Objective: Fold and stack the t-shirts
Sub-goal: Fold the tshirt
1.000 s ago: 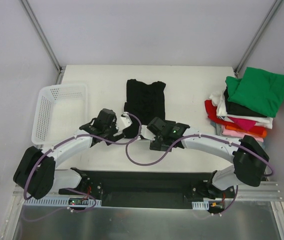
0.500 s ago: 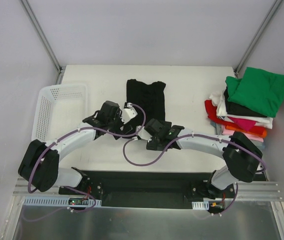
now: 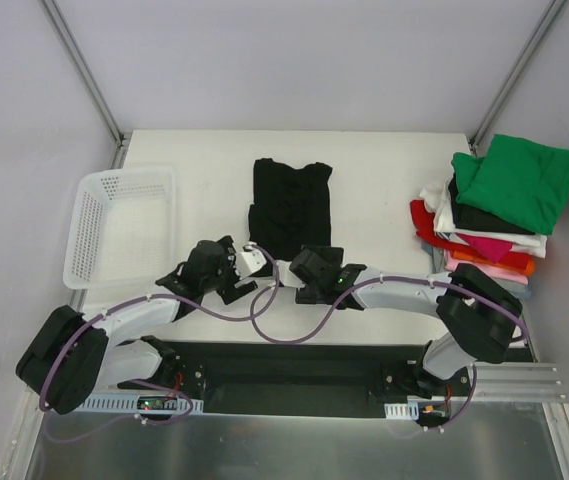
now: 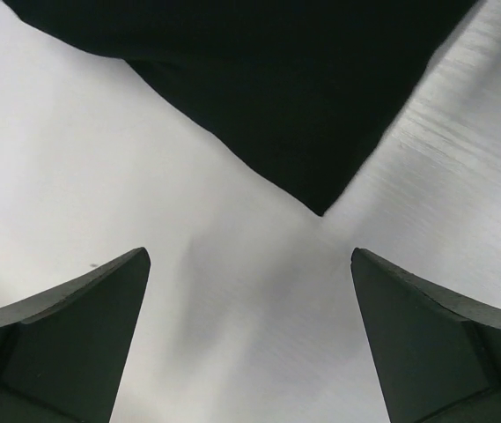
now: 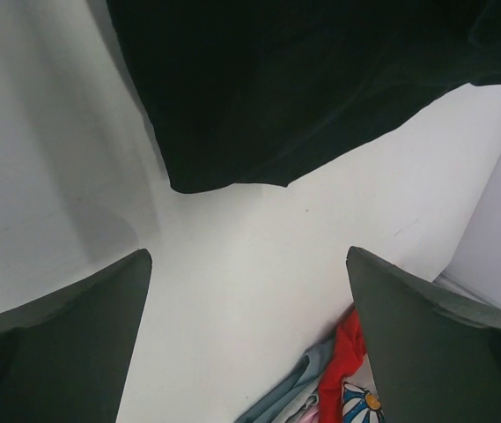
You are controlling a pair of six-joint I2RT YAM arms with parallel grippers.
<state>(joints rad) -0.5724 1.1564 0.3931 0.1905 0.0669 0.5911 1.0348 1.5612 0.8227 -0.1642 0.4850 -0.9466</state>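
A black t-shirt (image 3: 290,205) lies folded lengthwise on the white table, in the middle. Its near corner shows in the left wrist view (image 4: 285,97) and its near edge in the right wrist view (image 5: 303,88). My left gripper (image 3: 256,262) is open and empty just in front of the shirt's near left corner. My right gripper (image 3: 304,268) is open and empty just in front of the shirt's near edge. A stack of folded t-shirts (image 3: 489,215) sits at the right, with a green one (image 3: 519,180) on top.
A white plastic mesh basket (image 3: 114,235) stands at the left of the table. The stack's red edge shows at the bottom of the right wrist view (image 5: 342,370). Metal frame posts rise at both far corners.
Both grippers have stayed open by the black shirt's near edge and moved only a little. The shirt now lies flat and still.
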